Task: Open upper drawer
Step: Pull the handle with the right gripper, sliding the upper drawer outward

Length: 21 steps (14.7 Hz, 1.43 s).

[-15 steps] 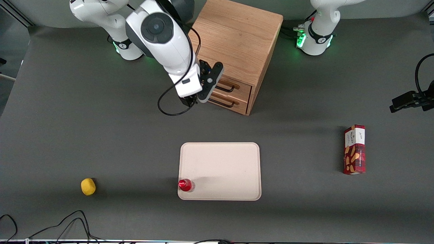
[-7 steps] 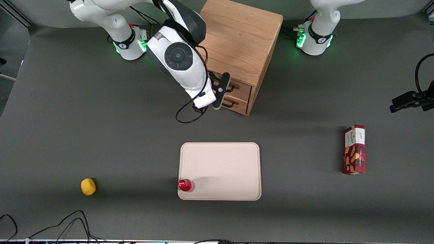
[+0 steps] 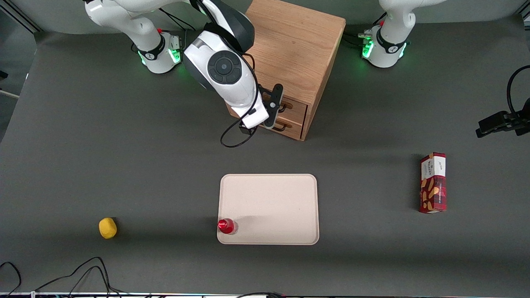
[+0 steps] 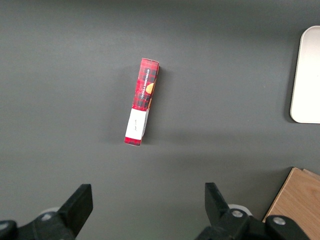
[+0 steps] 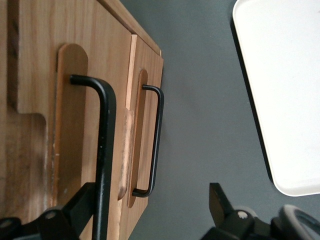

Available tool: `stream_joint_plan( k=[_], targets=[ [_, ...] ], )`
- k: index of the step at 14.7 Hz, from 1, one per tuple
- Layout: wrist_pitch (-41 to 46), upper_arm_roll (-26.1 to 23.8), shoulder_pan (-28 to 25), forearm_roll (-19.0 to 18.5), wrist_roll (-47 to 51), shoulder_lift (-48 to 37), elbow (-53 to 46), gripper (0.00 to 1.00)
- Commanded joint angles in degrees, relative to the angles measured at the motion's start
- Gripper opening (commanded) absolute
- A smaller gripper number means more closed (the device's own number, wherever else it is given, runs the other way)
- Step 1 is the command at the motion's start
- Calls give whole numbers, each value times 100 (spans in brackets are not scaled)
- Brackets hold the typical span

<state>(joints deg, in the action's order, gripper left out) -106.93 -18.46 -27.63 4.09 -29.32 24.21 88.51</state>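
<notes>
The small oak cabinet (image 3: 292,45) stands at the back of the table, its two drawer fronts facing the front camera. The upper drawer (image 3: 295,106) is shut, and its black bar handle (image 5: 105,150) runs close past one of my fingers (image 5: 75,205). My right gripper (image 5: 150,210) is open in front of the drawers, with that upper handle between its jaws and nearer to one finger than the other. In the front view the gripper (image 3: 271,111) covers only part of both fronts. The lower drawer (image 5: 147,60) with its own handle (image 5: 156,140) is beside it, also shut.
A beige tray (image 3: 269,182) lies nearer the front camera than the cabinet, with a red-capped bottle (image 3: 226,226) at its corner. A yellow fruit (image 3: 107,228) lies toward the working arm's end. A red snack box (image 3: 433,182) lies toward the parked arm's end. Cables (image 3: 83,273) trail along the front edge.
My arm has moved mainly down at the cabinet, lowering the gripper by the two handles with only a little level movement. The last half second brought only a small shift closer.
</notes>
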Motion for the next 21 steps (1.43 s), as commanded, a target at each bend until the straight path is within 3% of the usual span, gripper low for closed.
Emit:
stream_joint_plan(
  k=[1,15,18,21],
  targets=[
    [-47,-166,91,-31,-249,22,140,100],
    [-188,290,118,-5,-179,373,-369,100],
    [-197,519,109,285,-206,426,-457,100],
    [-188,686,118,285,-215,540,-668,100]
  ],
)
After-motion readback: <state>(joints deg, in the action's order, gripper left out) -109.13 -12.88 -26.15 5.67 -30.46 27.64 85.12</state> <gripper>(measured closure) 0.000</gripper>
